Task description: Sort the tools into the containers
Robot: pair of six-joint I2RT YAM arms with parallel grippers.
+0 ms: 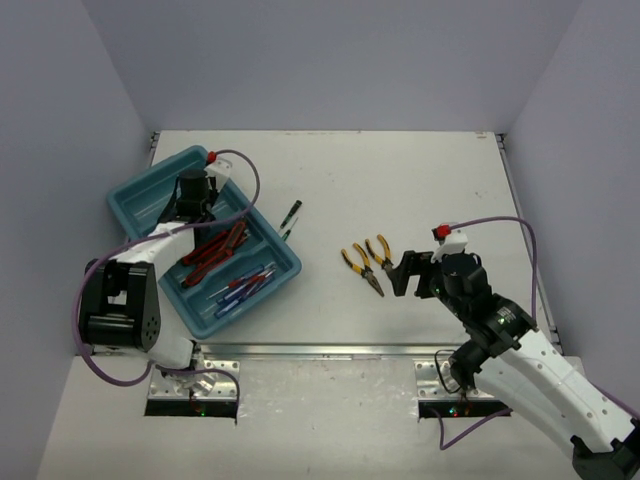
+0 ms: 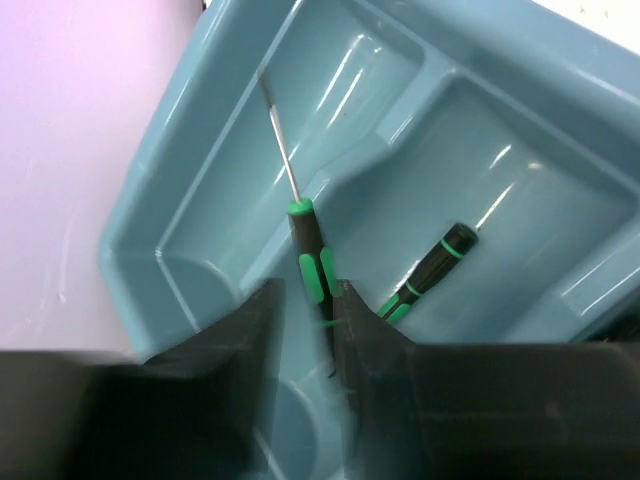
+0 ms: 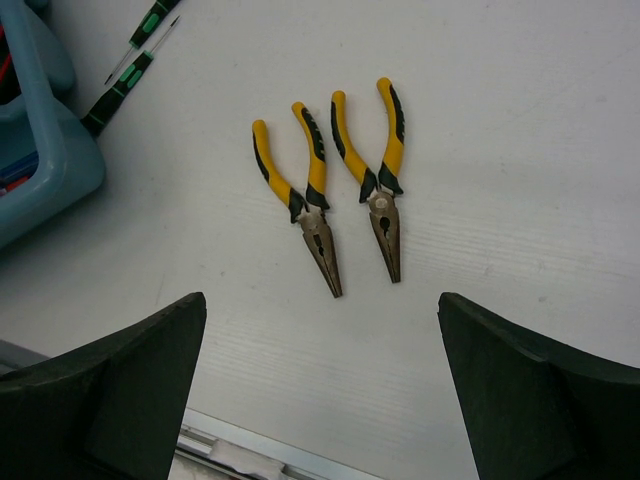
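Observation:
The teal tray (image 1: 125, 212) lies at the left, with red cutters (image 1: 215, 248) and blue screwdrivers (image 1: 243, 285) in its nearer compartments. My left gripper (image 1: 193, 205) points down into a far compartment (image 2: 200, 130). A black-green screwdriver (image 2: 310, 250) stands between its parted jaws, against the right finger and blurred. Another black-green screwdriver (image 2: 435, 268) lies in the neighbouring compartment. Two yellow-handled pliers (image 3: 305, 200) (image 3: 375, 180) lie side by side on the table, tips toward my right gripper (image 3: 320, 310), which hovers wide open just short of them.
Two more thin black-green screwdrivers (image 1: 291, 213) (image 1: 286, 233) lie on the table just right of the tray, also seen in the right wrist view (image 3: 150, 25). The tray corner (image 3: 50, 160) sits left of the pliers. A metal rail runs along the table's near edge.

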